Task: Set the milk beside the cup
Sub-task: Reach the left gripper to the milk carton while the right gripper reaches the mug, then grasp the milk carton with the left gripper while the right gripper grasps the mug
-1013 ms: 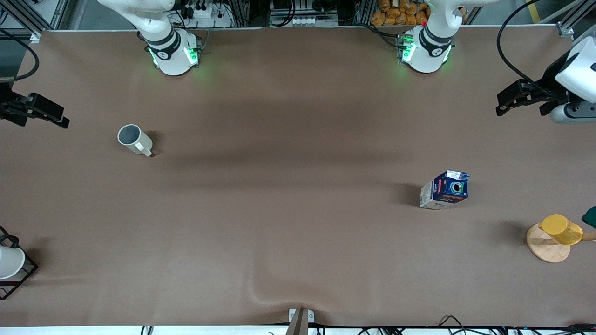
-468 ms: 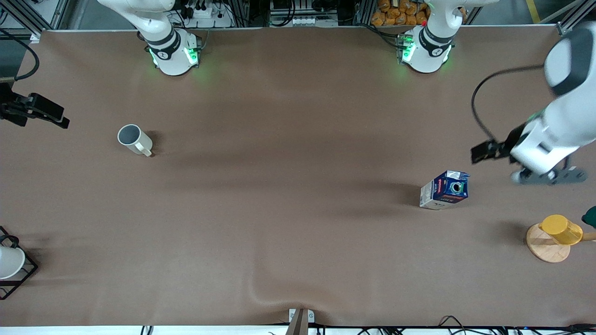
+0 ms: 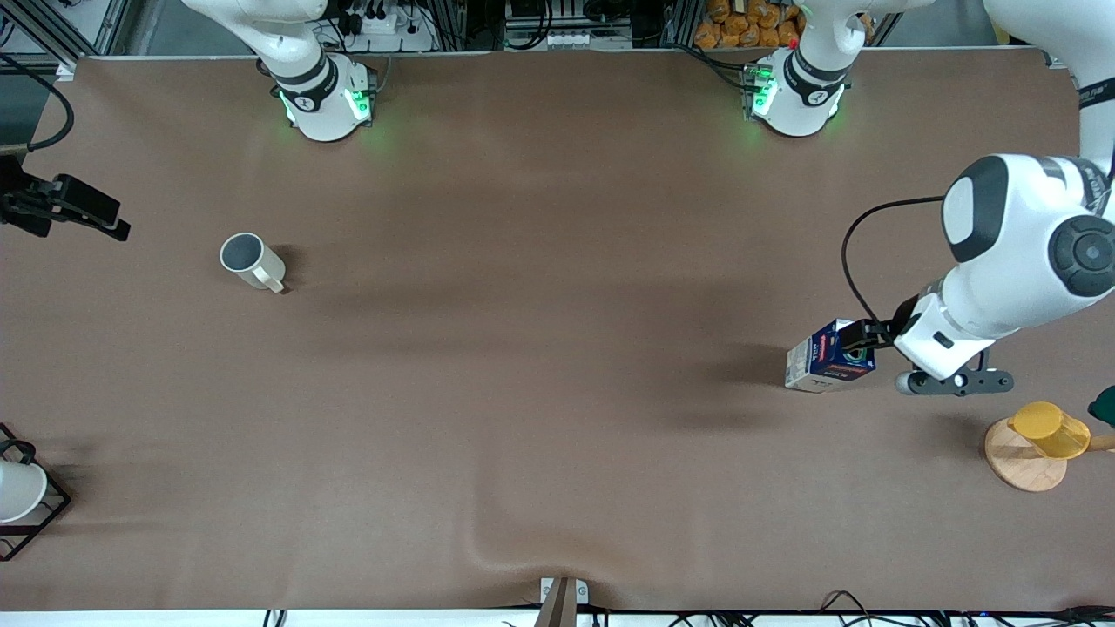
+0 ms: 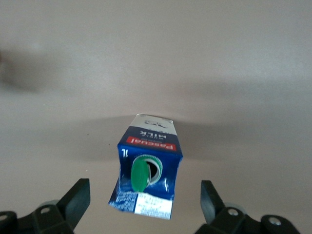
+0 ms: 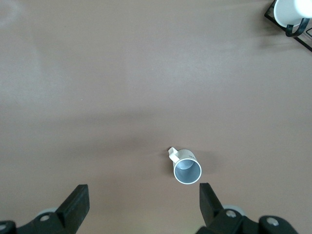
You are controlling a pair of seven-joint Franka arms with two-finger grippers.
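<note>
The left arm reaches down from its base to the left gripper (image 3: 858,335), which hangs low with jaws spread wide and nothing between its fingertips (image 4: 78,195). The right arm waits at its end of the table, wrist pointing straight down, its right gripper (image 3: 109,222) also spread wide, fingertips (image 5: 80,200) apart and gripping nothing.

A yellow cup (image 3: 1051,428) sits on a wooden disc (image 3: 1021,460); a white cup (image 3: 17,490) rests in a black wire rack (image 3: 48,514).
</note>
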